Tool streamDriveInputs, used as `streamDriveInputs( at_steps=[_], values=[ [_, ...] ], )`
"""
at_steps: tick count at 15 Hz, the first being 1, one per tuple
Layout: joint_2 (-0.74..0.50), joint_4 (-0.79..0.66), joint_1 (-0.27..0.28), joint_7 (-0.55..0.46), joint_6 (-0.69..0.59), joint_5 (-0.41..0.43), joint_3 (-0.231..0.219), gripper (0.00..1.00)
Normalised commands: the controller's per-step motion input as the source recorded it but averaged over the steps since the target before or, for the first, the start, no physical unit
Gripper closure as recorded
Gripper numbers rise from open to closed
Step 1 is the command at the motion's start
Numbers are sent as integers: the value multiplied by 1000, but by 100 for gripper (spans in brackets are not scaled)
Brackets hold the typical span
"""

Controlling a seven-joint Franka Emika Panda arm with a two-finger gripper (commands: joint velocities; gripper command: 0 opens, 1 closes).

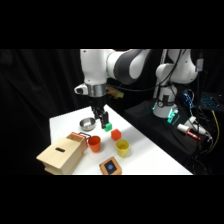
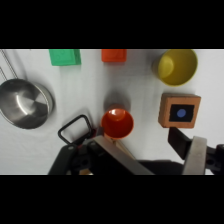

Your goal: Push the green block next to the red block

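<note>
Here the small bright green cube [image 1: 108, 127] sits on the white table [image 1: 145, 160] just behind and to one side of the small red-orange cube [image 1: 116, 134], the two near each other but with a strip of bare table between them. The white arm's black two-finger gripper [image 1: 102, 120] hangs high above the table, clear of the green cube; whether its fingers are spread or pressed together I cannot tell. In the wrist view the green cube [image 2: 65, 56] and the red-orange cube [image 2: 114, 55] lie side by side along the top edge, the gap running across the picture. So the push looks to me like a short sideways one, from the bowl's side toward the red-orange cube, well clear of the orange-red cup [image 2: 117, 123] and the yellow cup [image 2: 176, 66].
</note>
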Motion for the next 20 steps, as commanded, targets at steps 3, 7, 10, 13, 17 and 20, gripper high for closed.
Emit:
streamDriveInputs(
  at_steps=[3,7,10,13,17,20],
  values=[
    [0,2,-20,1,18,-10,11,0],
    [-32,-6,-83,-93,81,3,-31,0],
    [-69,-31,-162,-236,88,55,-70,0],
    [-89,-58,-164,-296,73,76,-65,0],
    [-134,-111,-148,-439,39,143,-20,0],
    [-162,-162,-119,-467,45,110,-19,0]
  ],
)
